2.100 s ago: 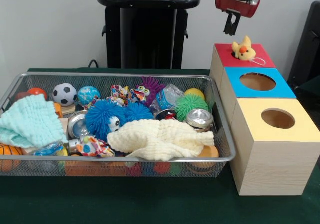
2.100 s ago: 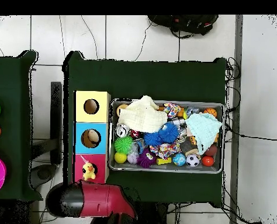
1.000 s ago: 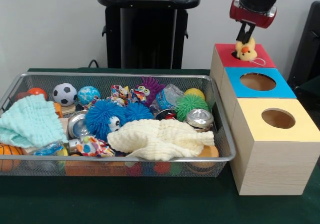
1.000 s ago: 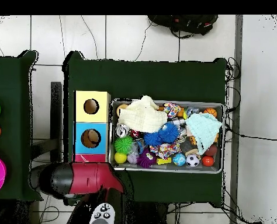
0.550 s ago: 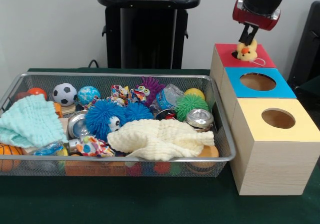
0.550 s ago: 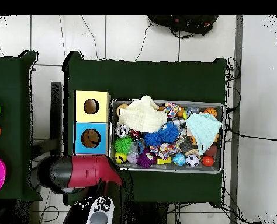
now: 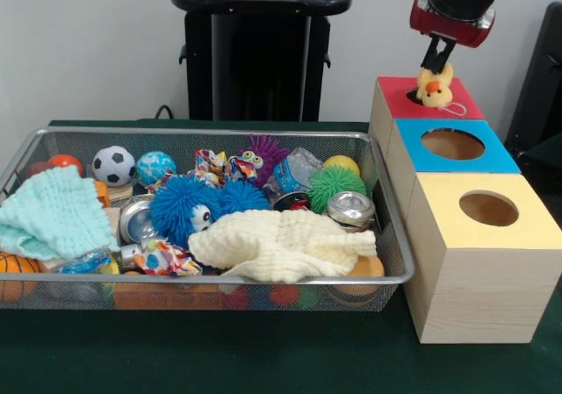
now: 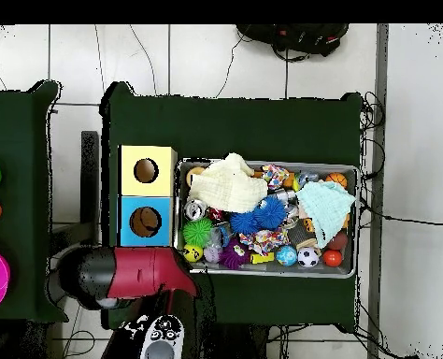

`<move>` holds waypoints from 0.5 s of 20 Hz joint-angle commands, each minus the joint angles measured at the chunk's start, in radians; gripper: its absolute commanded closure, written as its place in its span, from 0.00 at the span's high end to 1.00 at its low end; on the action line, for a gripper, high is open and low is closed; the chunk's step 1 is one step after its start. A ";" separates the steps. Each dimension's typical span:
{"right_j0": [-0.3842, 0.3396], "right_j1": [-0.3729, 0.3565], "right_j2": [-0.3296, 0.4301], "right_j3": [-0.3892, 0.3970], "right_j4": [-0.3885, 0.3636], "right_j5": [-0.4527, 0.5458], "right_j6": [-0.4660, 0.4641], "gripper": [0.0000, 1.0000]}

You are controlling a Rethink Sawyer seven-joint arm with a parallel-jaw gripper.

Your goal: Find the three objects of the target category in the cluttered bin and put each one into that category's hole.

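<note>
In the front view the gripper (image 7: 435,60) hangs over the red-topped box (image 7: 452,103), its two dark fingers (image 7: 432,57) drawn close together with their tips at the body of the yellow plush chick (image 7: 432,88). Whether they actually pinch the toy or only touch it cannot be made out, since the tips merge with the fuzz. The chick sits directly below the jaws, over the hole in the red top, which it mostly covers; only a dark sliver of the opening shows beside it. A thin loop of cord lies on the red surface next to it.

From overhead the arm (image 8: 132,276) covers the red box, the chick and the gripper entirely. Only the blue-topped box (image 8: 146,222) and yellow-topped box (image 8: 147,170) remain visible there.

Well away from the jaws, the wire bin (image 7: 211,282) holds a pile in which a cream cloth (image 7: 281,245) and a mint cloth (image 7: 48,214) hide whatever lies under them.
</note>
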 commanded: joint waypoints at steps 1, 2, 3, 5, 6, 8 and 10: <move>-0.045 0.017 0.042 -0.074 -0.010 -0.009 0.100 0.00; -0.049 0.055 0.043 -0.066 -0.020 -0.075 0.097 0.00; -0.050 0.098 0.041 -0.066 -0.036 -0.141 0.101 0.00; -0.048 0.179 0.036 -0.069 -0.063 -0.270 0.114 0.00; -0.042 0.214 0.030 -0.077 -0.077 -0.323 0.125 0.00; -0.020 0.263 0.014 -0.085 -0.087 -0.396 0.156 0.00; 0.004 0.294 -0.008 -0.106 -0.088 -0.419 0.184 0.00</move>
